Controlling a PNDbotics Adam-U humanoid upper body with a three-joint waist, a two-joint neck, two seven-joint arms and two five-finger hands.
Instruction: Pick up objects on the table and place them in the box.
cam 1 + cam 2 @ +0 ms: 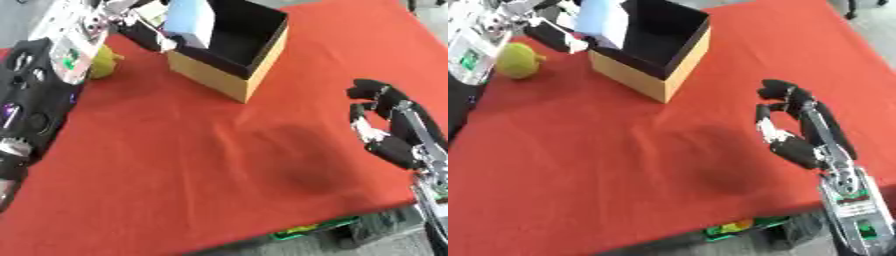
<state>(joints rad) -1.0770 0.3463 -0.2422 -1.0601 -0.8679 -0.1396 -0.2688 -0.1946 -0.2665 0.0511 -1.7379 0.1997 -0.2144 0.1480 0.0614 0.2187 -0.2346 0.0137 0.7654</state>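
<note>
Trouble could come at the upper left of the frame, where the left hand (144,27) holds a pale blue block (188,22) right over the near rim of the box (232,80): let go too early, or tilted, the block may catch that rim and drop outside onto the red cloth (192,165), and the arm could also nudge the box askew. The fingers look curled round the block's lower edge, though their exact spread is hard to tell. A yellow-green fruit (518,60) waits on the cloth just left of the box. At the right edge, the right hand (794,127) rests idle, fingers loosely bent, holding nothing.
</note>
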